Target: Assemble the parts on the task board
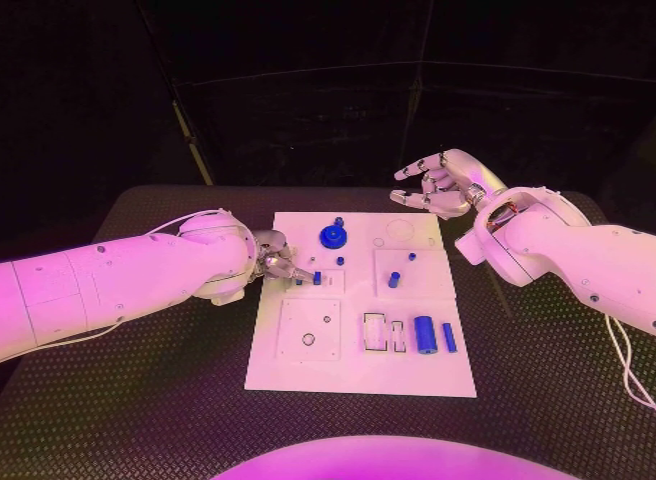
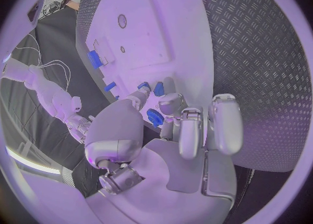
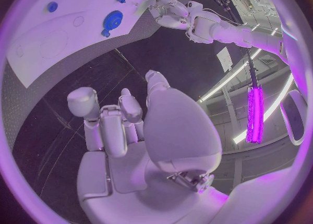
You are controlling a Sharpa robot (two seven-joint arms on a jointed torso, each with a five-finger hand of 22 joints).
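**Left hand at the board's edge, small blue part at its fingertips**

Clearly the nearer hand is the left hand (image 1: 275, 262); it sits at the left edge of the task board (image 1: 360, 375), fingers pointing across the plate; a small blue part (image 1: 317, 278) lies right at its fingertips, toward the board's centre; in the left wrist view the fingers (image 2: 145, 95) meet this part (image 2: 143, 85), but whether they pinch it or merely touch it I cannot tell; the part looks short and stubby, its long axis unclear. Beyond it on the board stands a round blue disc (image 1: 333, 236); the right hand (image 1: 441, 184) hovers past the board's far edge, only partly open, holding nothing.
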